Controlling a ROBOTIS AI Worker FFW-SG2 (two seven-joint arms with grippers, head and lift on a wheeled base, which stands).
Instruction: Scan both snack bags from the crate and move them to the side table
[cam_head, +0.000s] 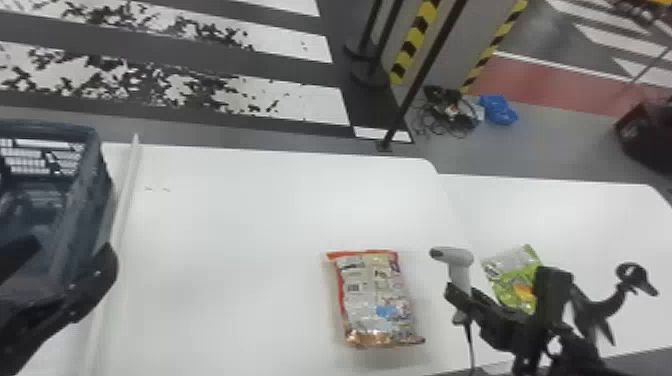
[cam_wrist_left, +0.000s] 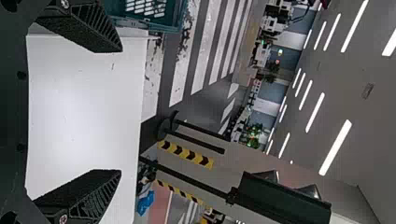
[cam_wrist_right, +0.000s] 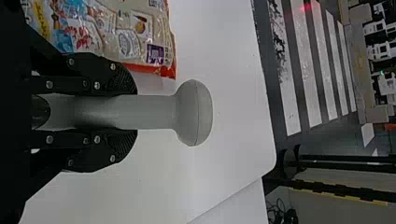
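My right gripper (cam_head: 462, 300) is shut on the grip of a white handheld scanner (cam_head: 452, 256), held upright just right of a red-edged snack bag (cam_head: 377, 300) lying on the white table. In the right wrist view, the right gripper (cam_wrist_right: 126, 112) clasps the scanner (cam_wrist_right: 194, 113), with the snack bag (cam_wrist_right: 135, 37) beside it. A green snack bag (cam_head: 515, 280) lies on the side table, partly behind the right arm. The left gripper (cam_head: 107, 260) is at the dark crate (cam_head: 82, 200); in the left wrist view the left gripper (cam_wrist_left: 120, 111) is open with nothing between its fingers.
The white table (cam_head: 250, 210) runs from the crate to the side table (cam_head: 575, 210), which adjoins it on the right. A raised white strip (cam_head: 122, 210) stands beside the crate. The scanner's cable (cam_head: 469, 345) hangs below the right gripper. A black pole (cam_head: 420, 75) stands behind the tables.
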